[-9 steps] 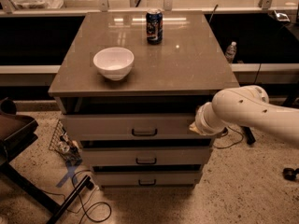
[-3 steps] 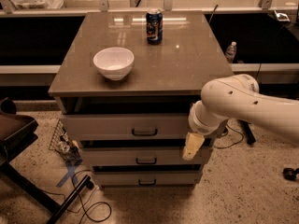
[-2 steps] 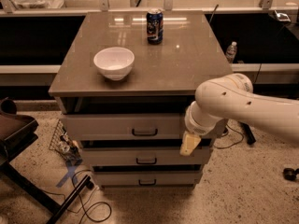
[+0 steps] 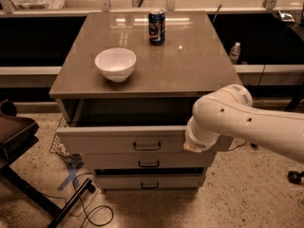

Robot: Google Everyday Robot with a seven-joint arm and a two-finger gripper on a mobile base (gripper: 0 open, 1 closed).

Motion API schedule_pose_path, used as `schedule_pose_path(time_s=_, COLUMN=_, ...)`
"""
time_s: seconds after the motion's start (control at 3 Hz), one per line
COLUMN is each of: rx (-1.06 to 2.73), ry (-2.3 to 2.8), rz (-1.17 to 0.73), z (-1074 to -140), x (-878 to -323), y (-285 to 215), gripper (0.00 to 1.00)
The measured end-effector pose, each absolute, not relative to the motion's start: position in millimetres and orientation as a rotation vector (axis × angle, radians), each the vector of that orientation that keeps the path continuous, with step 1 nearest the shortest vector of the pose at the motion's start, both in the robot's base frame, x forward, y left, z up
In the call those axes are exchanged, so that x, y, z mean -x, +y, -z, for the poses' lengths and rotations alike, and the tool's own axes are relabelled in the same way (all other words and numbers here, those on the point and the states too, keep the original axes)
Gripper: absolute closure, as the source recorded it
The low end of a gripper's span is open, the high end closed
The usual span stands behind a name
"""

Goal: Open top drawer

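Observation:
The top drawer [image 4: 109, 140] is the tallest of three light grey fronts under the brown countertop [image 4: 190, 65]. It stands part way out, with a dark gap above its front. Its small dark bar handle [image 4: 147, 147] sits at the centre. My white arm [image 4: 247, 120] reaches in from the right. My gripper [image 4: 198, 144] is at the end of the arm, against the right part of the top drawer's front, to the right of the handle. The arm covers the drawer's right end.
A white bowl [image 4: 115, 63] and a blue can [image 4: 156, 26] stand on the countertop. The middle drawer [image 4: 114, 162] and bottom drawer [image 4: 118, 182] are below. A dark chair [image 4: 14, 129] and floor cables [image 4: 90, 208] are at the left. A bottle [image 4: 234, 52] is at the back right.
The arm has moved level toward the camera with the drawer's front. The top drawer's front has come out a little toward the camera.

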State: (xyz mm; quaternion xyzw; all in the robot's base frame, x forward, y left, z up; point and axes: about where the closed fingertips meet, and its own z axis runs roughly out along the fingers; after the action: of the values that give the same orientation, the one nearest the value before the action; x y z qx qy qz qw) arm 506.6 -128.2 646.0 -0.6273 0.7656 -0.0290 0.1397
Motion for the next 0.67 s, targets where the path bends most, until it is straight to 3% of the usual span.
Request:
schedule_pose_path(time_s=0.33, rx=1.807, ry=2.223, rz=0.087, z=-647.8, x=-500.8, y=-130.1, gripper=1.00)
schedule_pose_path(time_s=0.67, rx=1.807, ry=2.223, rz=0.087, z=-648.7, x=-500.8, y=-130.1, gripper=1.00)
